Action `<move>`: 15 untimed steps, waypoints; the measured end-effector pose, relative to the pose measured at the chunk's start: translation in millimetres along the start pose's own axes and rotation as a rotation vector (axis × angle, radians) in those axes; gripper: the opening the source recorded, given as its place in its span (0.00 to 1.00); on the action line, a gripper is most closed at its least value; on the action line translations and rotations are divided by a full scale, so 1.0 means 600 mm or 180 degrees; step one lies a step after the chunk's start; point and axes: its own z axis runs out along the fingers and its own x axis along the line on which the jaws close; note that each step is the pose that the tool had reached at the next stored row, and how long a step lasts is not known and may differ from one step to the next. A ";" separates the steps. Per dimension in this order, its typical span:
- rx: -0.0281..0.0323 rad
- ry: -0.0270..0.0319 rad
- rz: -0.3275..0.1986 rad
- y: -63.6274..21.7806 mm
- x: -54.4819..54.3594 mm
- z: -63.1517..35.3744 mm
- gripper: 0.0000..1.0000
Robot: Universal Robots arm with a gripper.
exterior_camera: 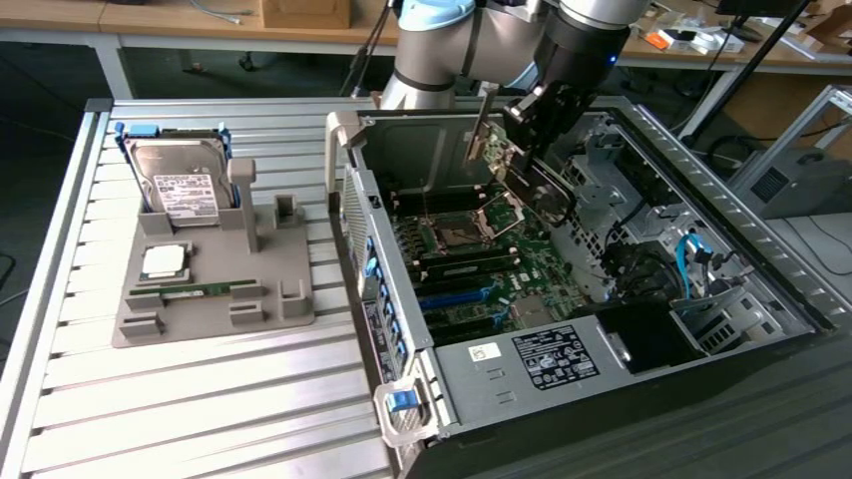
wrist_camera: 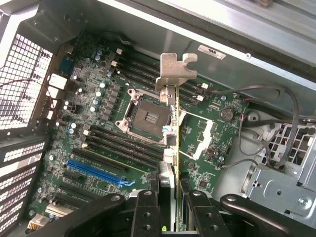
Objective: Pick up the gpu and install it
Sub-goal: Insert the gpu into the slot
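The gpu (wrist_camera: 172,143), a thin card seen edge-on with a silver end bracket (wrist_camera: 175,71), hangs above the green motherboard (wrist_camera: 98,123) inside the open computer case. My gripper (wrist_camera: 172,200) is shut on it, one black finger (wrist_camera: 147,207) on each flat side. In the exterior view the gripper (exterior_camera: 530,125) is over the far part of the case, and the gpu (exterior_camera: 513,170) hangs tilted below it, clear of the board. A long blue slot (wrist_camera: 96,170) lies on the motherboard off to one side of the card.
The case (exterior_camera: 399,329) lies open on a slatted metal table (exterior_camera: 200,399). A grey holder (exterior_camera: 213,299) at the exterior view's left carries a silver hard drive (exterior_camera: 180,190), a processor chip (exterior_camera: 166,261) and a green memory stick (exterior_camera: 200,289). Cables (wrist_camera: 276,123) and a drive cage (wrist_camera: 281,187) sit beside the board.
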 end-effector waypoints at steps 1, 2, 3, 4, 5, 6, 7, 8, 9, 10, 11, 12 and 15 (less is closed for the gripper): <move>0.0000 0.0000 -0.0015 0.000 0.000 0.000 0.27; -0.0001 0.0001 -0.0027 0.000 0.000 0.000 0.27; -0.0001 0.0001 -0.0036 0.000 0.000 0.000 0.27; -0.0001 0.0001 -0.0050 0.000 0.000 0.000 0.27; -0.0002 0.0001 -0.0067 0.000 0.000 0.000 0.27; -0.0002 0.0002 -0.0075 0.000 0.000 0.000 0.27; -0.0002 0.0002 -0.0085 0.000 0.000 0.000 0.27; -0.0003 0.0002 -0.0105 0.000 0.000 0.000 0.27; -0.0003 0.0002 -0.0117 0.000 0.000 0.000 0.27; -0.0003 0.0002 -0.0125 0.000 0.000 0.000 0.27; -0.0003 0.0003 -0.0133 0.000 0.000 0.000 0.27; -0.0003 0.0003 -0.0141 0.000 0.000 0.000 0.27; -0.0004 0.0003 -0.0166 0.000 0.000 0.000 0.27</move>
